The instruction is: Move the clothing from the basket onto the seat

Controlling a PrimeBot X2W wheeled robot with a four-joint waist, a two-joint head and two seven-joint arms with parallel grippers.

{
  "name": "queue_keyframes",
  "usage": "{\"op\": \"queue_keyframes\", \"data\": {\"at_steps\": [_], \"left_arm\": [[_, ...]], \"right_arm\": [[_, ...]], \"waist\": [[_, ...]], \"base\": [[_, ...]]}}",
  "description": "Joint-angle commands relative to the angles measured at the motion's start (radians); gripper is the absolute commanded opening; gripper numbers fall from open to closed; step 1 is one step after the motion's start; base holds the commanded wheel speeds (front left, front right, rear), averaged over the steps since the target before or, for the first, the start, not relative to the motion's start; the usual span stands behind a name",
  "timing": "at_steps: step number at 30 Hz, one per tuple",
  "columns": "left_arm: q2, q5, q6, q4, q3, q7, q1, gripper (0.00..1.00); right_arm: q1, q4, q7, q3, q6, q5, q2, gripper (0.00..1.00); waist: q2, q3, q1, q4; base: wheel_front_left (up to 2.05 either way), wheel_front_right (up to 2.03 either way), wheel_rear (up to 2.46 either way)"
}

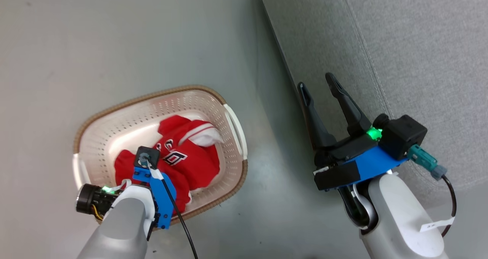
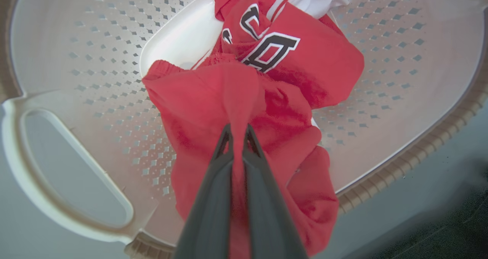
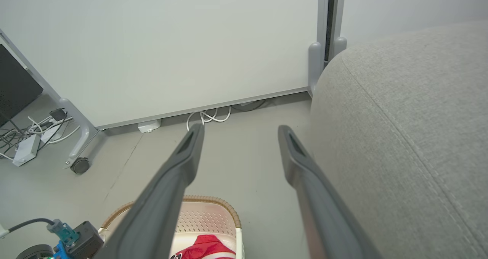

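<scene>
Fingers of the left gripper are clenched on a pulled-up fold of the plain red garment, pinched at a ridge so the cloth can be lifted free. That garment and the numbered jersey both lie in the basket on the floor. Beside the grey seat, the right gripper hangs spread and empty, probably kept clear of the lift.

One basket, one seat, one plain red garment and one red jersey (two garments altogether).
</scene>
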Motion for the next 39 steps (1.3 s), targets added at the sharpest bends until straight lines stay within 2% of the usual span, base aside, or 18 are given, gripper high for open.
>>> {"op": "queue_keyframes", "data": {"at_steps": [1,10,16,24,31,39], "left_arm": [[-0.004,-0.006,-0.005,-0.003,-0.004,-0.012,0.004,0.0],[-0.033,-0.073,-0.052,-0.034,-0.024,-0.121,0.063,0.0],[-0.033,-0.182,-0.085,-0.151,-0.125,-0.156,0.125,0.0],[-0.032,-0.35,-0.061,-0.337,-0.292,-0.166,0.159,0.0],[-0.033,-0.464,-0.028,-0.458,-0.404,-0.203,0.097,0.0],[-0.032,-0.567,-0.005,-0.53,-0.513,-0.207,0.014,0.0]], "right_arm": [[0.021,0.005,-0.003,-0.005,0.0,-0.007,-0.003,1.0],[0.095,0.066,-0.002,-0.036,0.0,-0.061,-0.004,1.0],[0.164,0.083,0.023,-0.063,0.0,-0.078,-0.004,1.0],[0.258,0.054,0.067,-0.1,0.0,-0.091,-0.004,1.0],[0.312,0.016,0.098,-0.116,0.0,-0.088,-0.004,1.0],[0.347,-0.005,0.117,-0.105,0.0,-0.076,-0.004,1.0]], "waist": [[0.0,-0.051,0.0,0.032],[0.0,-0.259,0.0,0.13],[0.0,-0.389,0.0,0.188],[0.0,-0.517,0.0,0.254],[0.0,-0.562,0.0,0.295],[0.0,-0.593,0.0,0.305]], "base": [[0.0,0.0,0.0],[0.0,0.0,0.0],[0.0,0.0,0.0],[0.0,0.0,0.0],[0.0,0.0,0.0],[0.0,0.0,0.0]]}}
